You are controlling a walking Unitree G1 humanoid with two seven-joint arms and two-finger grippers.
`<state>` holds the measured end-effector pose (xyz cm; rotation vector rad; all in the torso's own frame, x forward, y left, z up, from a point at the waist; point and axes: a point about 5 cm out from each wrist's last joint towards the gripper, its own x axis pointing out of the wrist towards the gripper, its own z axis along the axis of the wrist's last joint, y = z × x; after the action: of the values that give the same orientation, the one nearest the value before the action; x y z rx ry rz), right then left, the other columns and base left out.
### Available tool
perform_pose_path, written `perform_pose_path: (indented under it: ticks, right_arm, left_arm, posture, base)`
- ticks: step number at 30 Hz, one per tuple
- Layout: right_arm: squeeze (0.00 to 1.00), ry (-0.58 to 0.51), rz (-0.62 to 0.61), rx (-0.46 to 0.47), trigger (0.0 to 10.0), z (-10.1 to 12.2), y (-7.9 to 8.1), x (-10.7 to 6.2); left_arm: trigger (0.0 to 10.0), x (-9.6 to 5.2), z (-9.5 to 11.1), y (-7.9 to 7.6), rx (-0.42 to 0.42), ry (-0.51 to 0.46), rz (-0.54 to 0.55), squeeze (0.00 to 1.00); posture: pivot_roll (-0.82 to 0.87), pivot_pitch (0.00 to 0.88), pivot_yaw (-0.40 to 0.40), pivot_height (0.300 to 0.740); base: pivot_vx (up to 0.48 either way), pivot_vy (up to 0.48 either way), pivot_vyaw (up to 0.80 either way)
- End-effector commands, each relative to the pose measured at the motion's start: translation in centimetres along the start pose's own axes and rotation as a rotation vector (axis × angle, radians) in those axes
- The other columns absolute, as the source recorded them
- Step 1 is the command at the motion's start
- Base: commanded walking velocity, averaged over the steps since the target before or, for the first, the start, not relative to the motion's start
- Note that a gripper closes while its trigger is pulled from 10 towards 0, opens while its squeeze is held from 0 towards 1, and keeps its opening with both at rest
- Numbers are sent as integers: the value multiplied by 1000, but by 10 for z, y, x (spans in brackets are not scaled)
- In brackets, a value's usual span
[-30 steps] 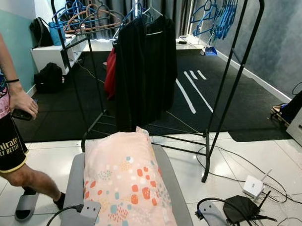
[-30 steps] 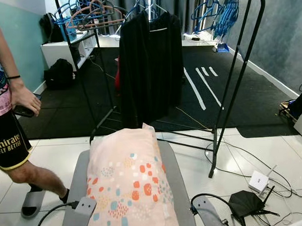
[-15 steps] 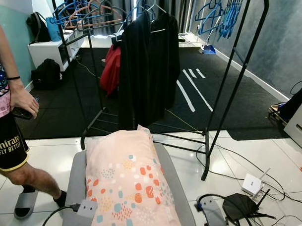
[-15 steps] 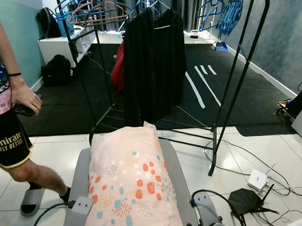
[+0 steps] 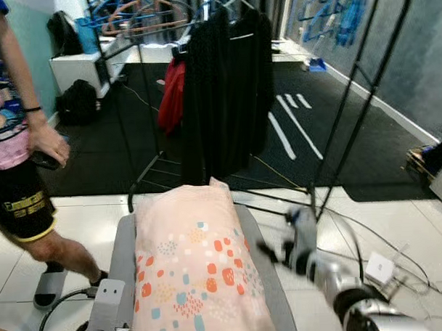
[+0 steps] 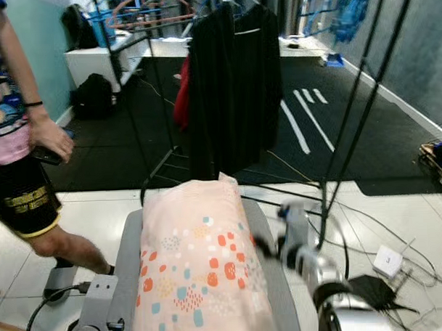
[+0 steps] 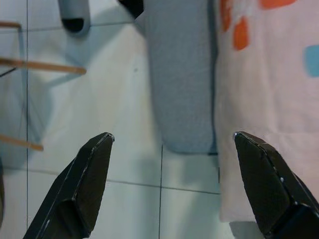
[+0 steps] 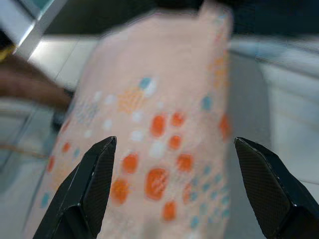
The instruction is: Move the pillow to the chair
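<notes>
Two grippers work near a grey padded chair (image 5: 123, 245) on the white tiled floor (image 5: 85, 221). The left gripper (image 7: 172, 186), spread wide and holding nothing, hangs above the chair's near left corner, where the seat edge meets the tiles. The right gripper (image 8: 172, 186), also wide apart and empty, is raised beside the chair's right edge and faces the pillow (image 5: 192, 268). That pillow, peach with orange, blue and white dots, lies lengthwise on the chair seat, reaching from its near edge to its far edge. A person (image 5: 21, 158) in dark shorts and a slipper stands left of the chair. Beyond the chair's far edge stands a black clothes rack (image 5: 350, 110) with dark garments (image 5: 226, 93) hanging on it, over a black mat (image 5: 292, 134).
</notes>
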<state>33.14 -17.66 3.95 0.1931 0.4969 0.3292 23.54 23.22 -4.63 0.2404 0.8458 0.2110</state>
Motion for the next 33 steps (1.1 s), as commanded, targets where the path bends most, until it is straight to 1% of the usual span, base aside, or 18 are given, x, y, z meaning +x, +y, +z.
perform_pose_path:
  ticks: [1, 5, 9, 10, 12, 17, 20, 23, 33]
  right_arm:
    - [0, 69, -3, 47, 10000, -23, -1, -4]
    - [0, 46, 19, 49, 10000, -15, -1, -3]
    - [0, 45, 23, 49, 10000, -14, -1, -3]
    - [0, 46, 22, 39, 10000, -10, -2, -2]
    - [0, 47, 21, 35, 10000, -8, -2, -2]
    - [0, 65, -4, 0, 10000, -6, -4, -2]
    - [0, 71, -11, -5, 10000, -7, -4, -2]
    - [0, 71, -11, -5, 10000, -7, -4, -2]
    - [0, 82, -60, -27, 10000, -6, -10, -4]
  left_arm:
    - [10000, 0, -2, 2, -10, 1, -1, 0]
    - [10000, 0, -2, 3, -10, -2, -3, 0]
    - [10000, 0, -2, 3, -10, -3, -4, 0]
    - [10000, 0, -2, 2, -10, -5, -7, 0]
    - [10000, 0, -2, 2, -10, -6, -8, 0]
    - [10000, 0, -1, 1, -6, -8, -14, 0]
    - [10000, 0, -1, 0, -5, -9, -16, 0]
    - [10000, 0, -1, 0, -5, -9, -16, 0]
    - [10000, 0, -1, -1, 3, -10, -20, 0]
  posture:
    - [-102, 44, -47, 685]
    - [-101, 45, -46, 670]
    - [-101, 45, -46, 665]
    - [-101, 41, -45, 655]
    - [-101, 41, -45, 650]
    - [-100, 36, -44, 630]
    - [-100, 36, -44, 620]
    - [-100, 36, -44, 620]
    - [-97, 40, -38, 595]
  base:
    - [0, 0, 0]
    - [0, 0, 0]
    - [0, 0, 0]
    - [0, 0, 0]
    - [0, 0, 0]
    - [0, 0, 0]
    - [0, 0, 0]
    - [0, 0, 0]
    - [0, 0, 0]
